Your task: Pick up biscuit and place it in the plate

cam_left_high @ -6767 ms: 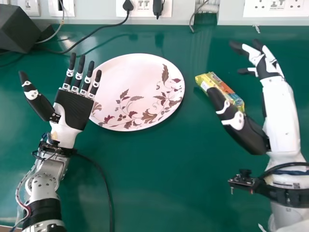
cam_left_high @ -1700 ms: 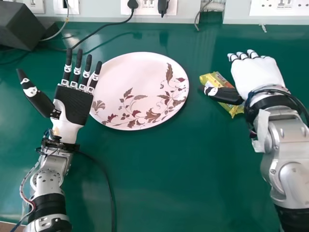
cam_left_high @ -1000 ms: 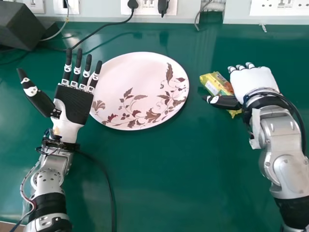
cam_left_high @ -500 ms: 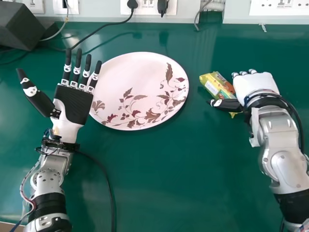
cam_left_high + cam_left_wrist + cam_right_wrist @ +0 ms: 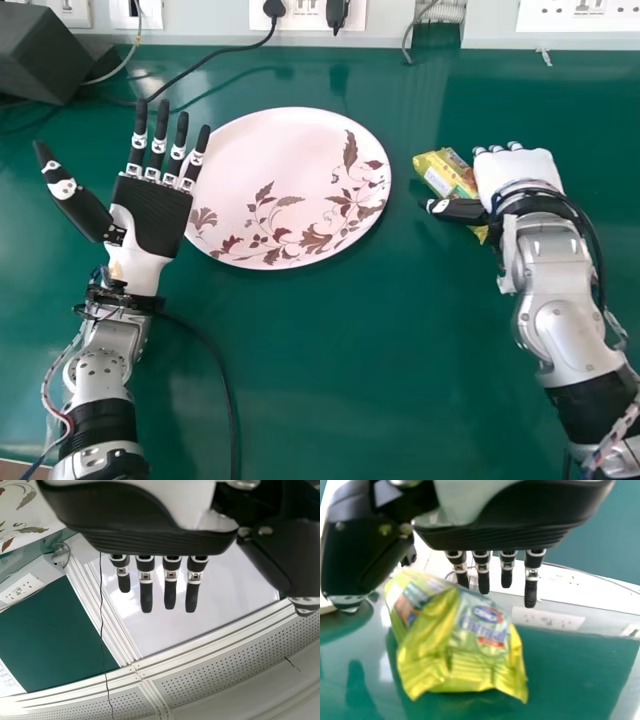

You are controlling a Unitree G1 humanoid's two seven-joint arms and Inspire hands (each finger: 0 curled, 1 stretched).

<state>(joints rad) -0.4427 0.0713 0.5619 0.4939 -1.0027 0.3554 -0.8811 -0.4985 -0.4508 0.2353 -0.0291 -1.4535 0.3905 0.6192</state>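
The biscuit packet (image 5: 438, 170), yellow-green, lies on the table right of the flowered pink plate (image 5: 275, 160). My right hand (image 5: 518, 172) is over its right part, back up, hiding some of it, with the thumb across its near side. Seen from the right wrist, the packet (image 5: 470, 640) lies close to the right hand (image 5: 520, 522), whose fingers are extended, not curled round it. My left hand (image 5: 152, 218) is held tilted up above the table at the plate's left edge, fingers straight; the left wrist view has the left hand (image 5: 150, 517) near a part of the plate (image 5: 25, 515).
A dark box (image 5: 50, 58) stands at the back left, with a black cable (image 5: 200, 66) running from it toward the wall sockets (image 5: 305, 14). Another cable (image 5: 228, 385) lies beside the left forearm on the green table (image 5: 350, 370).
Since the oldest frame my right hand has turned from side-on to back up, over the packet. In the last half second it has shifted slightly left. The left hand keeps its pose.
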